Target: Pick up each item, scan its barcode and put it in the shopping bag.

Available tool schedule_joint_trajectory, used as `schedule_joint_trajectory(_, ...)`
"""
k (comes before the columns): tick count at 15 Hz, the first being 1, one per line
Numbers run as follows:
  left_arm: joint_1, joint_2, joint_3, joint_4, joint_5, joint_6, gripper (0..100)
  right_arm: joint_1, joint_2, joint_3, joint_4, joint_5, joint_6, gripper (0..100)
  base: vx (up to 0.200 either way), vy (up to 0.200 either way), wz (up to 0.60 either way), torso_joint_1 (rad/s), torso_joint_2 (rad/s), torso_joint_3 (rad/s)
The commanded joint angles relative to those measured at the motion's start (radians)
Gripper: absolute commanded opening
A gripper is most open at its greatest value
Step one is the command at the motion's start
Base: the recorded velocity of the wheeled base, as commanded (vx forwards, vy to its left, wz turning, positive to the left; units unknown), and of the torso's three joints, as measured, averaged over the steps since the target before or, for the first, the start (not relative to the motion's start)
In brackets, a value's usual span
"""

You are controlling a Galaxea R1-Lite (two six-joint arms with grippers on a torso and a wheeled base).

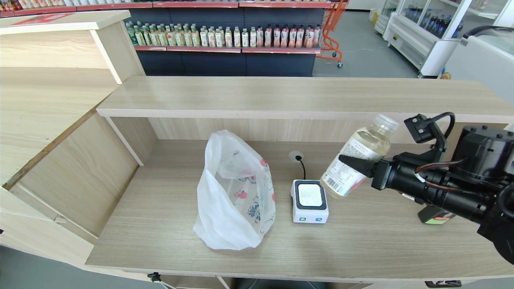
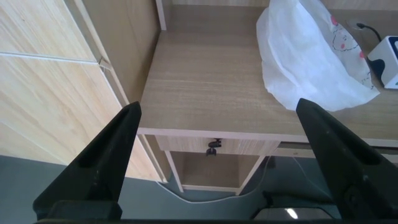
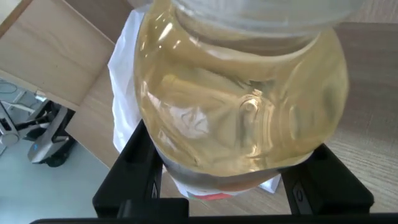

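Seen from the head, the right gripper (image 1: 351,168) holds a clear bottle (image 1: 361,158) of pale yellow drink in the air, its jaws closed round the labelled middle. The bottle tilts, cap toward 1 o'clock, its base just beside the white scanner (image 1: 309,200) at the scanner's 2 o'clock. A white shopping bag (image 1: 235,192) stands on the table (image 1: 361,249) at the scanner's 9 o'clock, mouth up. Its printed plastic hides whatever is inside.

From the right wrist, the bottle (image 3: 239,93) looms close between the two dark jaws, with the bag (image 3: 124,74) behind it.

From the left wrist, the left gripper (image 2: 214,155) hangs off the table's front edge (image 2: 211,134) with its jaws spread wide and nothing between them. The bag (image 2: 311,56) and a corner of the scanner (image 2: 385,59) lie beyond.
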Motion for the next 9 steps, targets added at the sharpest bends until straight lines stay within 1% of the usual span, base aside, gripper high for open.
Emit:
schedule_joint_trajectory(1,0.000,0.000,0.000,0.000,0.000,-0.002,100,0.001,-0.018,-0.001,0.015,0.001,0.015,0,0.000,0.200,0.00,0.007,0.00,0.002)
schedule_joint_trajectory(3,0.000,0.000,0.000,0.000,0.000,0.000,100,0.004,-0.038,-0.010,0.074,0.001,0.064,0,0.000,0.200,0.00,-0.015,0.00,0.002)
schedule_joint_trajectory(4,0.000,0.000,0.000,0.000,0.000,0.003,100,0.021,-0.047,-0.015,0.102,-0.006,0.110,0,0.000,0.200,0.00,0.007,0.00,0.007)
schedule_joint_trajectory(6,0.000,0.000,0.000,0.000,0.000,0.000,100,0.067,-0.050,-0.024,0.154,-0.095,0.195,0,0.000,0.000,0.00,0.000,0.00,0.000)
schedule_joint_trajectory(7,0.000,0.000,0.000,0.000,0.000,0.000,100,0.085,-0.030,-0.036,0.159,-0.118,0.199,0,0.000,0.000,0.00,0.000,0.00,0.000)
schedule_joint_trajectory(9,0.000,0.000,0.000,0.000,0.000,0.000,100,0.114,0.023,-0.064,0.159,-0.122,0.199,0,0.000,0.000,0.00,0.000,0.00,0.000)
